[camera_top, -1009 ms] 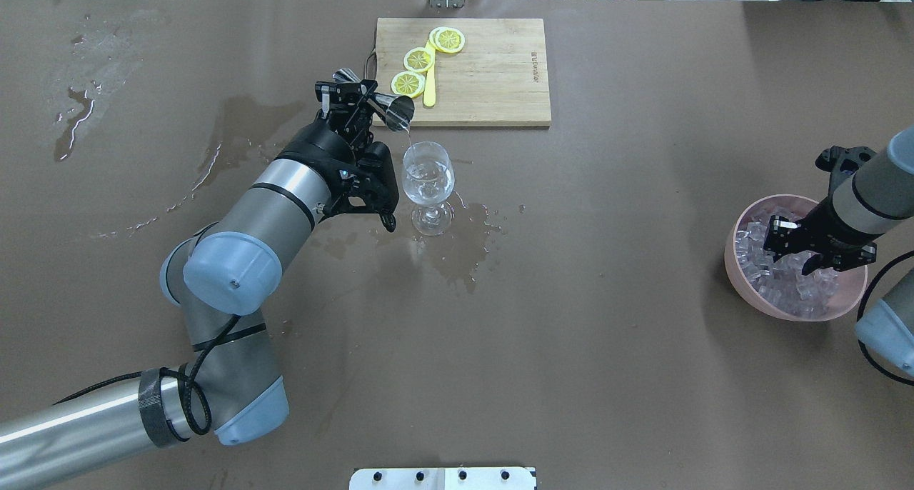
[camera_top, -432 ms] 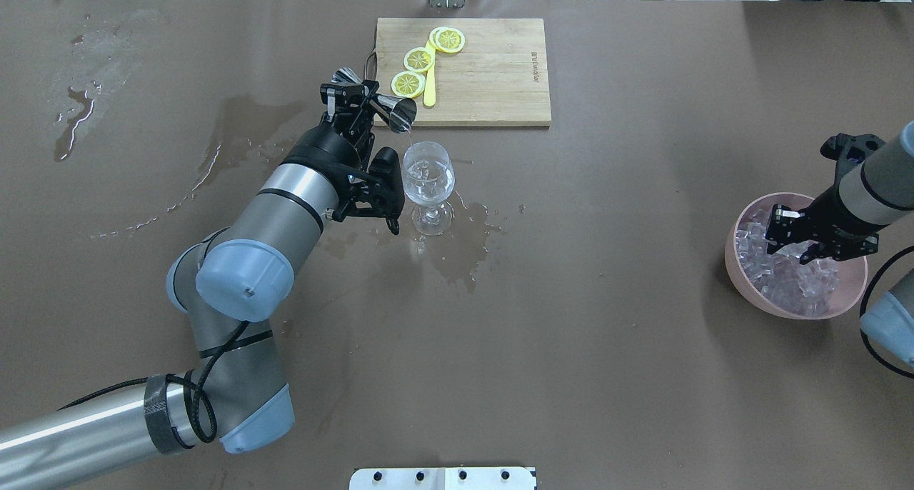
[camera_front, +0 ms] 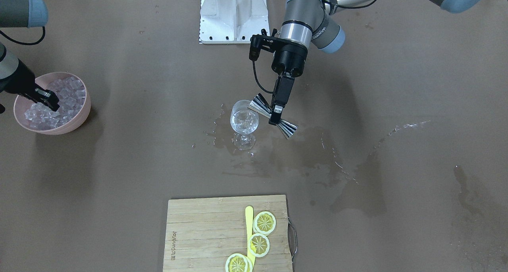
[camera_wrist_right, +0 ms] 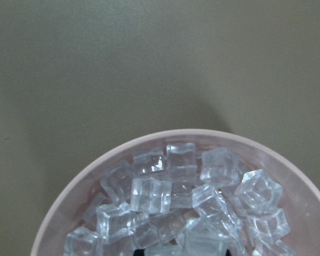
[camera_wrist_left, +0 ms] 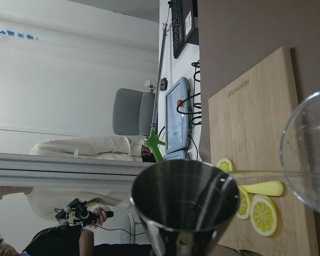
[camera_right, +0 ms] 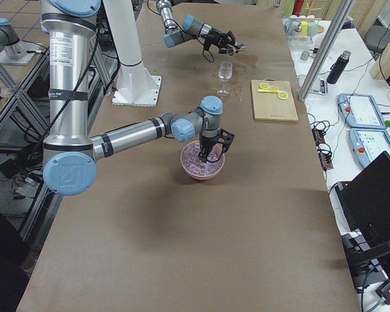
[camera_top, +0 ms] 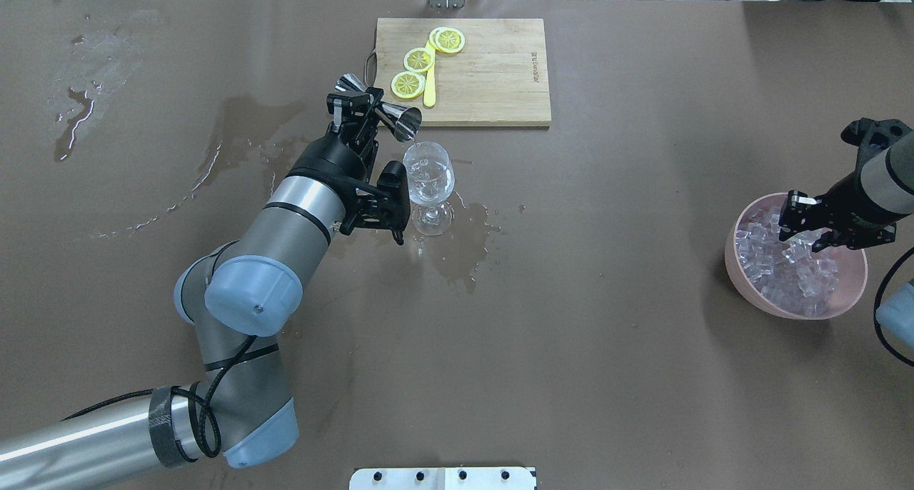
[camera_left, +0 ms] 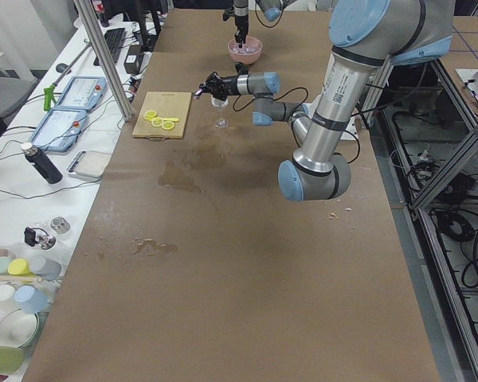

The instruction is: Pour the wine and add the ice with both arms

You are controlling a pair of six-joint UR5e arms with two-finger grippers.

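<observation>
From the operators' side, much of the right arm is cut off at the frame edge; only its black wrist and the right gripper (camera_front: 47,99) show, over the ice in the pink bowl (camera_front: 81,115). The fingertips are rising above the pile, but whether they grip a cube cannot be told; from overhead the right gripper (camera_top: 810,236) shows its fingers spread apart over the pile. The right wrist camera sees only the bowl's far half, the cubes heaped inside, and a dark sliver at the bottom edge too small to make out.

The left gripper (camera_front: 276,115) is clamped on the narrow waist of a steel jigger (camera_front: 273,116), which lies tipped nearly flat with one cone's mouth just beside the rim of the wine glass (camera_front: 244,123). The glass stands upright on a wet patch of the brown table (camera_front: 119,177). The wine (camera_top: 427,186) is a little clear liquid in the bowl of the glass, hard to separate from the glass itself. In the left wrist view the jigger's inside looks dark and a thin clear thread runs from its lip toward the glass.

On the cutting board (camera_front: 206,232) a burned-in mark runs along one edge, too small to read. Lemon slices (camera_front: 258,244) and a yellow stick lie on it. The arm's sleeve carries lettering, not legible here.
</observation>
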